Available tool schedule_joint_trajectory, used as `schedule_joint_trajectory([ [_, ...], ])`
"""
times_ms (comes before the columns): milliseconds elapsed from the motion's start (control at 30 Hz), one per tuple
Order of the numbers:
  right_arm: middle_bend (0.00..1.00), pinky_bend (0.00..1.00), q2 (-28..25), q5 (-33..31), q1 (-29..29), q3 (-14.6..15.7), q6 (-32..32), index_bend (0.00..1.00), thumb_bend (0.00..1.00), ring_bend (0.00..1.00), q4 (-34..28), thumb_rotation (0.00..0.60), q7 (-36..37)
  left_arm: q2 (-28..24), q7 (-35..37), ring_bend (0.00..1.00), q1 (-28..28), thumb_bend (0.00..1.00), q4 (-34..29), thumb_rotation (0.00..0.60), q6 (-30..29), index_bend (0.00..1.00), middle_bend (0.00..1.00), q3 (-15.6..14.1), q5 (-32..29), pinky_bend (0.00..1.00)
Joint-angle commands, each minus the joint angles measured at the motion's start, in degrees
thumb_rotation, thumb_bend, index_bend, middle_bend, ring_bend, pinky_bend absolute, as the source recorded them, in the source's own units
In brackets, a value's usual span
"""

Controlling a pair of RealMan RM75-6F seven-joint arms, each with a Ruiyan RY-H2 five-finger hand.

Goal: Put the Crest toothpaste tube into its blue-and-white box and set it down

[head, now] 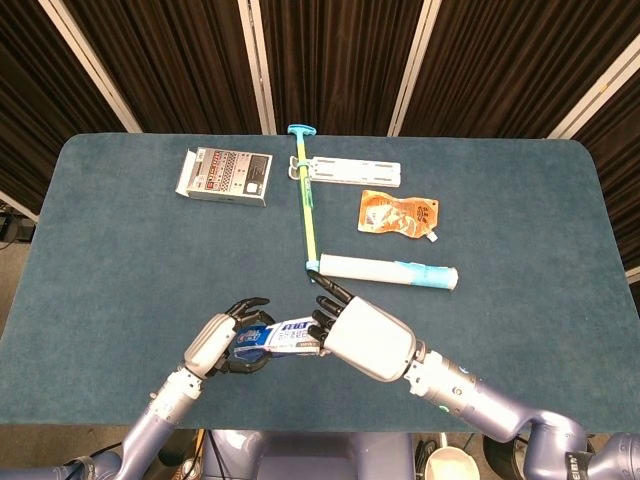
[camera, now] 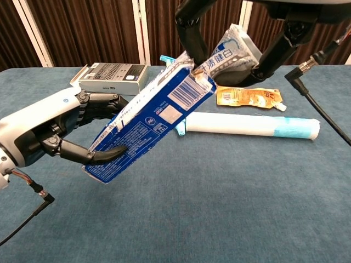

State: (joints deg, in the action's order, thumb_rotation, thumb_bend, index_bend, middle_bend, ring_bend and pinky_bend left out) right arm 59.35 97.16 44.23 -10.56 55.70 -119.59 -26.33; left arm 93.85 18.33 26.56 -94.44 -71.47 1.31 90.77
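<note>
So the left hand [camera: 66, 134] has the blue-and-white box [camera: 151, 118] wrapped in its fingers near the lower end, tilted up off the worktop [camera: 219, 208] with the open end pointing toward the right hand [head: 365, 335]. The right hand is pinching the Crest toothpaste tube [camera: 230, 52] right at the box mouth. From the chest view it looks like the tube's front end is well inside the opening, only the back part of it still sticking out.

Handling guess: the box is thin card, light, and will crush or bow if squeezed hard, so holding it by the narrow edges near the closed end seems right. The tube looks soft and glossy, probably slippery and bendy, so gripping it near the back and pushing it straight along the box axis should work better than pushing from the middle.

Beyond the right hand there's a white cylinder with a teal end [head: 390, 270], an orange pouch [head: 400, 213], and a green-handled tool [head: 305, 195]. Out past the left hand sits a grey patterned box [head: 225, 176]; can't tell what's inside it.
</note>
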Motion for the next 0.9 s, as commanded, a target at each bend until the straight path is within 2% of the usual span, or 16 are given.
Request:
schedule_joint_trajectory([
  [33, 0.33, 0.00, -0.13, -0.06, -0.12, -0.26, 0.41, 0.29, 0.52, 0.30, 0.01, 0.600, -0.75, 0.00, -0.06, 0.15, 0.01, 0.38, -0.02, 0.600, -0.07, 0.48, 0.42, 0.01, 0.07, 0.14],
  [467, 0.33, 0.00, -1.83, -2.17, -0.28, -2.61, 2.33, 0.29, 0.52, 0.29, 0.89, 0.600, -1.19, -0.12, 0.15, 0.15, -0.26, 0.38, 0.44, 0.600, -0.02, 0.48, 0.42, -0.45, -0.13, 0.14],
  [733, 0.32, 0.00, -3.01, -2.33, -0.74, -2.92, 3.21, 0.29, 0.52, 0.29, 1.15, 0.600, -1.63, -0.35, 0.79, 0.15, -0.43, 0.38, 0.31, 0.600, -0.62, 0.48, 0.42, -0.15, -0.07, 0.14],
  [900, 0.29, 0.00, -3.91, -1.95, -1.43, -4.46, 6.17, 0.29, 0.52, 0.27, 2.26, 0.600, -2.68, -0.54, 1.23, 0.15, -0.48, 0.38, -0.10, 0.600, -0.85, 0.48, 0.42, -0.28, 0.30, 0.14],
])
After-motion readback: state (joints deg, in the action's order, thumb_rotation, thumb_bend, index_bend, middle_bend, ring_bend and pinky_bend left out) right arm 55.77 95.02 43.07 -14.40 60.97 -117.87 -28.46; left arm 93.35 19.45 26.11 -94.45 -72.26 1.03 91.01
